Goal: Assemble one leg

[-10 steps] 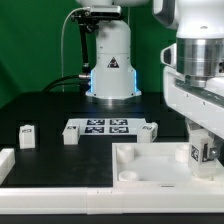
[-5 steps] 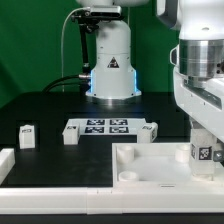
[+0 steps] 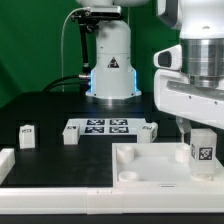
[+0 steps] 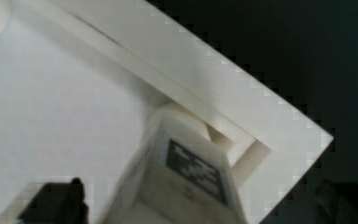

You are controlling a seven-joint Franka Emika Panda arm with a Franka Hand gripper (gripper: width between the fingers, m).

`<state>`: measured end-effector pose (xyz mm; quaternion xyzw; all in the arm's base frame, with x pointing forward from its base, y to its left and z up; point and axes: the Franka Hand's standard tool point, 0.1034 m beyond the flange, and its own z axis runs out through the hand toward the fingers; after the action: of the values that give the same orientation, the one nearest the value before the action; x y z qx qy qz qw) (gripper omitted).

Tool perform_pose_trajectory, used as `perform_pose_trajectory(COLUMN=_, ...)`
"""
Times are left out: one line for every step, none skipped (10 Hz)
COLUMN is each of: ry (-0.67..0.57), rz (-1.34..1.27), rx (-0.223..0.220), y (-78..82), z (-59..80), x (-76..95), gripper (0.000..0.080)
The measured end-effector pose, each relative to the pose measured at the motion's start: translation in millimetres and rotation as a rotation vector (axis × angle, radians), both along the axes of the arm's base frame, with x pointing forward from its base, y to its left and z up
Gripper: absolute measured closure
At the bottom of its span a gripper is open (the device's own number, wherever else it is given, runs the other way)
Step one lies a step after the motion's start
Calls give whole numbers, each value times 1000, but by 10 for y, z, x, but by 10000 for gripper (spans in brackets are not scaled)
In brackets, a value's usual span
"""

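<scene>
- The fingers (image 4: 59, 200) point straight down around the leg (image 3: 203, 150). In the wrist view one dark finger shows beside the leg with a pale strip between them. The other finger is lost against the dark background, but they are open and stand off the leg.
- The leg stands upright, tag toward the exterior camera, at the corner of the white tray-like piece (image 3: 150, 166) on the exterior view's right. I cannot make out its lower end or how deep it sits.
- The step in hand looks like seating the leg in that corner. To do it well, keep the leg plumb and press along its own axis. If it has to be turned in, turn it about that axis only, so that it does not cock.
- The tray-like piece may slide on the desk (image 3: 50, 108) under a sideways push, so the force should go downward. After any further grip the fingers should let go only once the leg stands by itself.
- The wrist (image 3: 195, 92) hangs vertical over the corner, its broad white housing side-on to the exterior camera.
- The arm leaves the picture at the top, and its base (image 3: 110, 62) stands at the back of the desk.
- The nearest spare leg (image 3: 150, 131) sits just beside the marker board (image 3: 98, 127), well apart from the fingers.
</scene>
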<state>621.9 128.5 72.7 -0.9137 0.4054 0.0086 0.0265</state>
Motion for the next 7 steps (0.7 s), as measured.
perform_pose_trajectory(ry=-9, rz=162, rx=-1, y=-9, z=0, x=2, gripper=150)
perform_pose_trajectory(ry=-16, rz=285, rx=-2, y=-13, z=0, x=3, gripper=150)
perform_pose_trajectory(ry=-21, rz=374, rx=-3, y=3, z=1, x=0, gripper=150)
perform_pose_trajectory(ry=-29, rz=511, rx=-10, y=6, z=10, x=9, gripper=150)
perform_pose_trajectory(ry=-36, rz=636, rx=-14, y=-2, z=18, x=19, gripper=150)
perform_pose_trajectory(ry=-43, rz=748, rx=-15, y=-12, z=23, x=27, gripper=150)
perform_pose_trajectory(ry=-46, rz=795, rx=-16, y=-15, z=24, x=30, gripper=150)
